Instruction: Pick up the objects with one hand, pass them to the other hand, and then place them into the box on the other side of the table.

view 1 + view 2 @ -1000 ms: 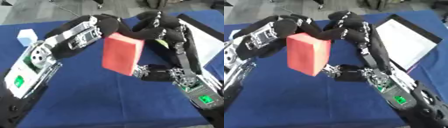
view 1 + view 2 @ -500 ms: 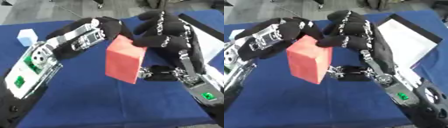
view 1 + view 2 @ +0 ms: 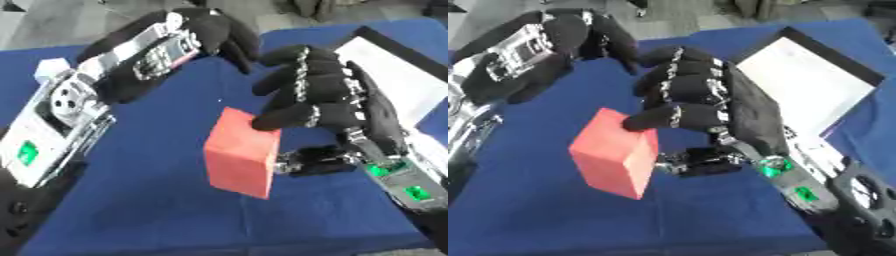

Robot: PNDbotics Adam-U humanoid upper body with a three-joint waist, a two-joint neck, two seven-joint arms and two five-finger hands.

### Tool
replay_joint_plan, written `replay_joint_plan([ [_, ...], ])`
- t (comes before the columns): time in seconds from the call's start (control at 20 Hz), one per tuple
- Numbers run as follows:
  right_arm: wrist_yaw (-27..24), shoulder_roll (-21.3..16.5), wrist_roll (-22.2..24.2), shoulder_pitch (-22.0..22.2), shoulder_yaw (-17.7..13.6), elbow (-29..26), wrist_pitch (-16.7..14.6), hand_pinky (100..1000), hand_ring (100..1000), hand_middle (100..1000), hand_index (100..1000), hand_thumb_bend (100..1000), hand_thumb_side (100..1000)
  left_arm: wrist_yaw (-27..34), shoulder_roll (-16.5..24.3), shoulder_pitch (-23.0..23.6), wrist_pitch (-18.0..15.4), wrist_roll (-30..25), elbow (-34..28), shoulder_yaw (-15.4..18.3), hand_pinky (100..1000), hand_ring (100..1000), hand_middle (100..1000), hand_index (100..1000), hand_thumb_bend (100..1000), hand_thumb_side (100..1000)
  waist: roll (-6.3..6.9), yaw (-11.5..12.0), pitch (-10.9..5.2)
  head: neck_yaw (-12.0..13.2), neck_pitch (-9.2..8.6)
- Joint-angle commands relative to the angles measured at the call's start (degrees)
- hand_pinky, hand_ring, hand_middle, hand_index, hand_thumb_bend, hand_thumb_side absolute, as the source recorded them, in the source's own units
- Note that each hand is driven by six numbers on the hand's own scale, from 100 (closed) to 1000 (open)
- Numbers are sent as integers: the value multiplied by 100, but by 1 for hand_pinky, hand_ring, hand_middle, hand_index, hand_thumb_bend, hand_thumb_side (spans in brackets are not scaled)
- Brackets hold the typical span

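Note:
A red rectangular block [image 3: 241, 152] hangs above the blue table, tilted on one corner. My right hand [image 3: 328, 100] is half open and pinches it, one fingertip on its top right edge and the thumb [image 3: 306, 159] against its right side. My left hand [image 3: 206, 35] is above and to the left of the block, apart from it, with relaxed fingers drooping and nothing in them. The box [image 3: 833, 55], black-rimmed with a white inside, lies on the table at the right, behind my right hand.
A small pale cube [image 3: 51, 67] sits on the blue cloth [image 3: 149, 200] at the far left, partly behind my left forearm. Bare floor shows beyond the table's far edge.
My left hand has barely moved, and the red block is now clear of it. My right hand now holds the block alone, lower in view.

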Motion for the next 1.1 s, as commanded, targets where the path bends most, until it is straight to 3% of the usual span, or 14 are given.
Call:
replay_joint_plan([
  [0.05, 55, -192, -144, 11, -121, -90, -230, 734, 601, 463, 417, 100, 100, 109, 207, -86, -57, 202, -49, 286, 798, 657, 638, 750, 100, 853, -26, -7, -58, -13, -14],
  [0.15, 115, -311, -221, 110, -255, -90, -197, 734, 601, 464, 417, 100, 100, 134, 314, -21, -121, 364, -49, 475, 797, 582, 637, 749, 100, 836, -29, -11, -60, -17, -14],
  [0.3, 256, -543, -412, 311, -539, -90, 0, 733, 601, 466, 417, 100, 100, 135, 524, 162, -228, 634, -53, 792, 795, 581, 635, 748, 100, 812, -26, -9, -60, -42, -14],
  [0.55, 213, -929, -689, 725, -1155, -90, 828, 738, 612, 453, 433, 100, 100, 10, 812, 746, -443, 1133, -145, 1366, 794, 578, 630, 748, 100, 784, -17, 40, -58, -284, -14],
  [0.7, -236, -1107, -553, 934, -1491, -90, 1618, 749, 636, 437, 458, 100, 100, -142, 840, 1145, -537, 1333, -253, 1590, 794, 577, 630, 749, 100, 776, -10, 93, -57, -548, -14],
  [0.85, -987, -1264, -112, 972, -1734, 34, 2505, 759, 663, 423, 482, 100, 100, -354, 733, 1520, -650, 1399, -349, 1727, 794, 576, 627, 750, 100, 772, -2, 168, -70, -768, -14],
  [0.95, -1411, -1349, 213, 866, -1825, 406, 2866, 763, 679, 420, 503, 100, 100, -486, 606, 1697, -727, 1424, -365, 1791, 793, 576, 627, 750, 100, 769, 16, 242, -89, -920, -14],
  [1.1, -1914, -1409, 730, 570, -1892, 1278, 3075, 771, 713, 435, 538, 100, 100, -632, 410, 1872, -846, 1495, -370, 1864, 793, 577, 626, 751, 100, 758, 48, 376, -125, -1161, -14],
])
